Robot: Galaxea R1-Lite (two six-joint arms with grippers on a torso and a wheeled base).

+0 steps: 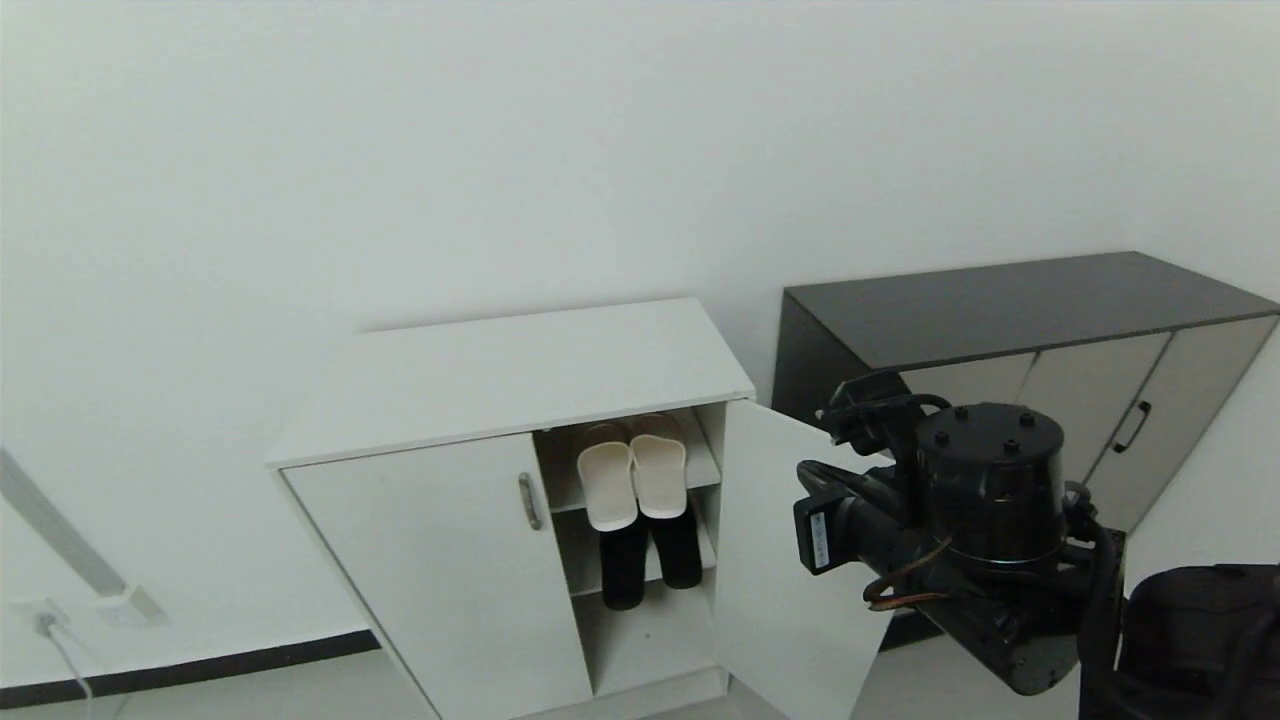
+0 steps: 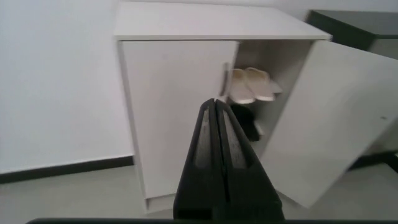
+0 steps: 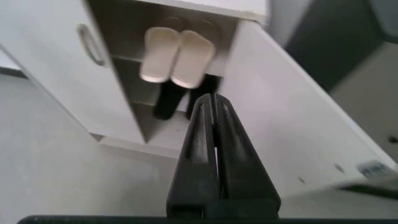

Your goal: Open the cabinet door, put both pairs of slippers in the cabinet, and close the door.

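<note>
One cabinet (image 1: 520, 372) stood on the floor (image 1: 300, 692), door (image 1: 775, 600) open: white slippers (image 1: 632, 478) above black slippers (image 1: 650, 562). Left gripper (image 2: 216, 103), right gripper (image 3: 213, 99): fingers were pinched together.

1. A plain white wall (image 1: 500, 150) backs the room, edged by a black skirting strip (image 1: 200, 665) above a pale floor (image 1: 250, 700).
2. A dark-topped sideboard (image 1: 1020, 300) with grey doors stands at right against the wall.
3. A wall socket (image 1: 35, 610), cable plugged in, sits low at left.
</note>
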